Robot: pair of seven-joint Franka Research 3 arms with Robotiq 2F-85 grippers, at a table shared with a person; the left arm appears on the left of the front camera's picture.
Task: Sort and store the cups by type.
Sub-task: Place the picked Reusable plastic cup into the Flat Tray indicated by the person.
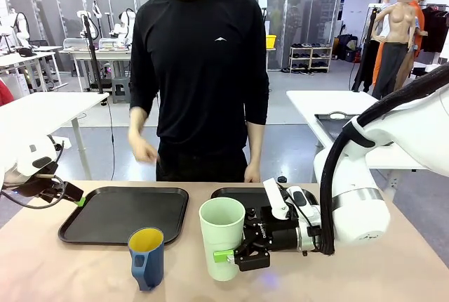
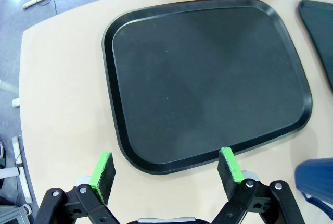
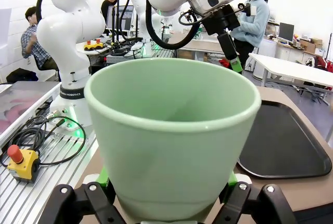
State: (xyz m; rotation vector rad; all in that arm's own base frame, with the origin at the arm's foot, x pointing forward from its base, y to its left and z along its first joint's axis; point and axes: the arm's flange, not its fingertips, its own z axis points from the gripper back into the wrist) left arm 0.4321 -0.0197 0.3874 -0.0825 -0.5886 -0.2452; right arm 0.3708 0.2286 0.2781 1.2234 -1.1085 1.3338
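Observation:
The tall mint-green tumbler (image 1: 222, 235) is held upright above the table near the front middle. My right gripper (image 1: 235, 254) reaches in from the right and is shut on its lower part, a green pad on either side. Seen from the right wrist, the tumbler (image 3: 171, 146) sits between the right gripper's (image 3: 167, 181) fingers. To the left of the tumbler, the dark blue mug (image 1: 146, 256) with the yellow inside stands free, handle toward me. My left gripper (image 1: 74, 197) hovers open at the table's left, with nothing between its pads (image 2: 104, 169). The mug's edge (image 2: 317, 177) shows at its right.
A black tray (image 1: 126, 212) lies left of centre, and its near rim (image 2: 171, 166) is just beyond the left gripper (image 2: 166, 166). A second black tray (image 1: 235, 193) lies behind the tumbler. A person stands at the far side, hands down near the table edge.

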